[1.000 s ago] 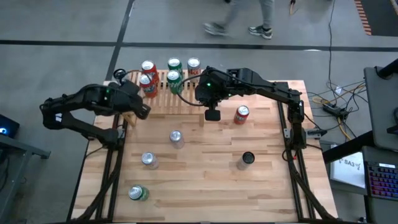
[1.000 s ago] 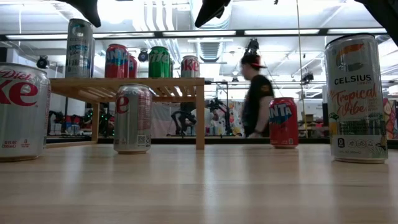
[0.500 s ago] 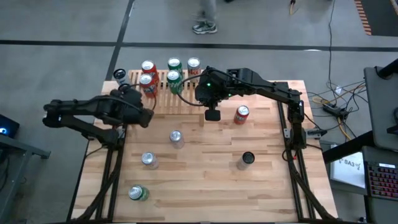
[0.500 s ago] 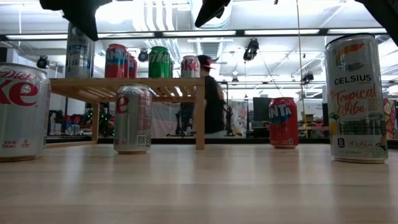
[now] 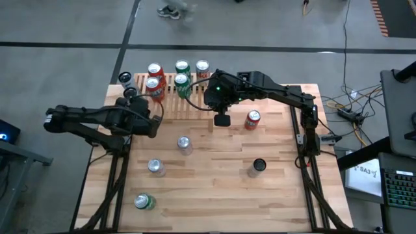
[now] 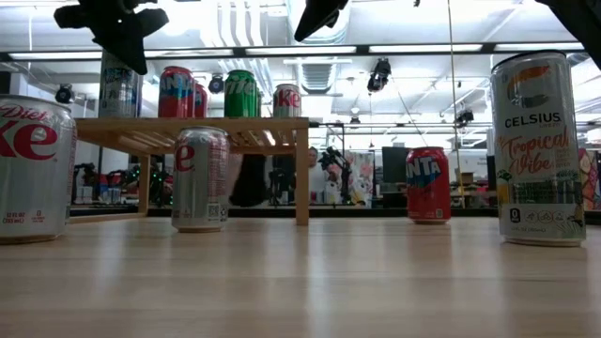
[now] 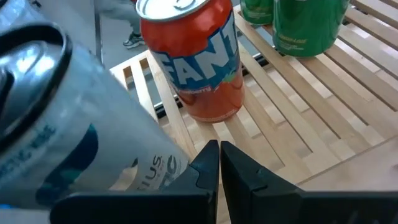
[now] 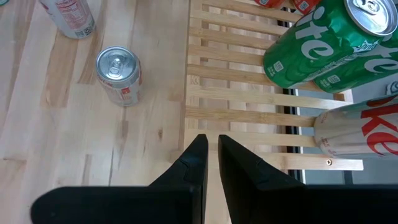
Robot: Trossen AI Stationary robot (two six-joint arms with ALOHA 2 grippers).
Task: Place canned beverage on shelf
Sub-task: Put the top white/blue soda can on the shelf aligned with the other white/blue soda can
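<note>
The light-wood slatted shelf (image 5: 170, 104) stands at the table's far left and carries two red cans (image 5: 155, 70), two green cans (image 5: 182, 81), a silver cola can (image 5: 202, 67) and two tall pale cans (image 7: 68, 137) at its left end. More cans stand on the table. My left gripper (image 7: 219, 154) is shut and empty. It hangs over the shelf's slats, between the tall cans and an orange-red Fanta can (image 7: 202, 59), and shows in front of the tall cans' tops in the low view (image 6: 117, 33). My right gripper (image 8: 211, 146) is shut and empty above the shelf's right end (image 5: 222, 120).
On the table stand two silver cola cans (image 5: 184, 144) (image 5: 155, 167), a green can (image 5: 144, 201) near the front left, a red Fanta can (image 5: 253, 119) right of the shelf and a tall Celsius can (image 5: 258, 166). Bare wood lies at the front right.
My left gripper has sunk over the shelf's left end and turned, staying shut and empty; the left arm now lies lower and flatter. My right arm has kept still. A person has walked past behind the table.
</note>
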